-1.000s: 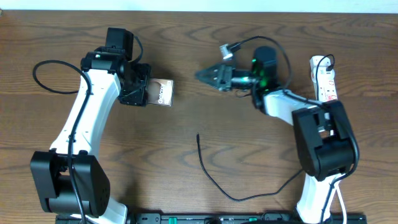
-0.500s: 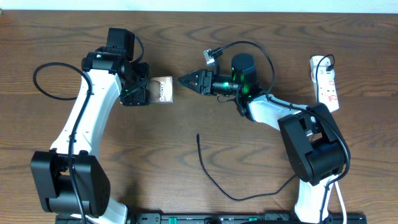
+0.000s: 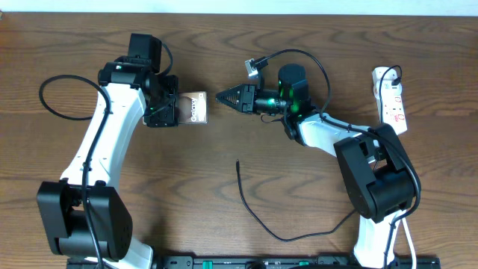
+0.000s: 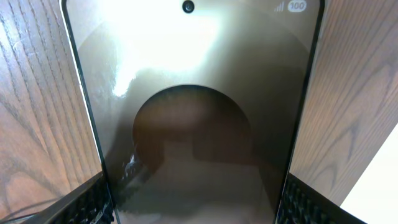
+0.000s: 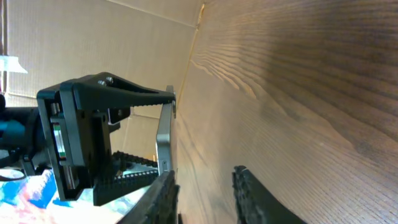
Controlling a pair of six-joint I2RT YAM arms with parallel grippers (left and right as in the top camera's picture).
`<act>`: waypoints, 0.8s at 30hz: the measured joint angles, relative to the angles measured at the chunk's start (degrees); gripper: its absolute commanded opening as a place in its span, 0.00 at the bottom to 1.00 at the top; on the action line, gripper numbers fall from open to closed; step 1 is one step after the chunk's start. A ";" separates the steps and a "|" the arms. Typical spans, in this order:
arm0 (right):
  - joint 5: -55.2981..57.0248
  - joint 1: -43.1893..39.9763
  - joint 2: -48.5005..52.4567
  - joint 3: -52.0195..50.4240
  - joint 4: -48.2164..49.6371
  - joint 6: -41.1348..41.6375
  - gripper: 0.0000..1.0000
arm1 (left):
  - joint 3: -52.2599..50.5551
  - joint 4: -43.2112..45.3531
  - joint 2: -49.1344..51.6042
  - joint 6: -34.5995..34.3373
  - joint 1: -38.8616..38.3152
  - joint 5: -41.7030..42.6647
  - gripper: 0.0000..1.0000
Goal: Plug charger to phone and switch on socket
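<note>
One brown wood-grain table [image 3: 224, 45] carries everything. Two white-and-black robot arms stand on it, the left arm [image 3: 101, 149] and the right arm [image 3: 328, 134].

One narrow white power strip [image 3: 390, 96] with red markings lies near the table's far right edge. It is well apart from both grippers, and its print is too small to read.

One flat dark rectangular phone [image 3: 196, 110] with a brown-black screen is clamped at its edges by the left gripper [image 3: 176, 110]. "Galaxy" reads in white on the screen. The left wrist view shows a small "100" badge in the screen's top corner, a round dark shape and a camera dot.

The right gripper [image 3: 222, 97] points at the phone's free end, just beside it. Its fingers stand a narrow gap apart with nothing between them.

One long thin black charger cable [image 3: 250, 209] curls on the near middle of the table. Its free tip is bare and well apart from the phone.
</note>
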 measured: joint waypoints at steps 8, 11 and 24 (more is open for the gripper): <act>-0.24 0.02 0.00 0.00 0.04 -0.07 0.31 | 0.00 0.00 0.00 0.00 0.00 -0.15 0.07; -0.24 0.22 0.00 0.00 0.04 -0.07 0.28 | 0.00 0.00 0.00 0.00 -0.07 -0.15 0.08; -0.22 1.86 0.00 0.00 0.04 -0.07 0.30 | 0.00 -0.04 0.00 -0.04 -1.86 -1.01 0.08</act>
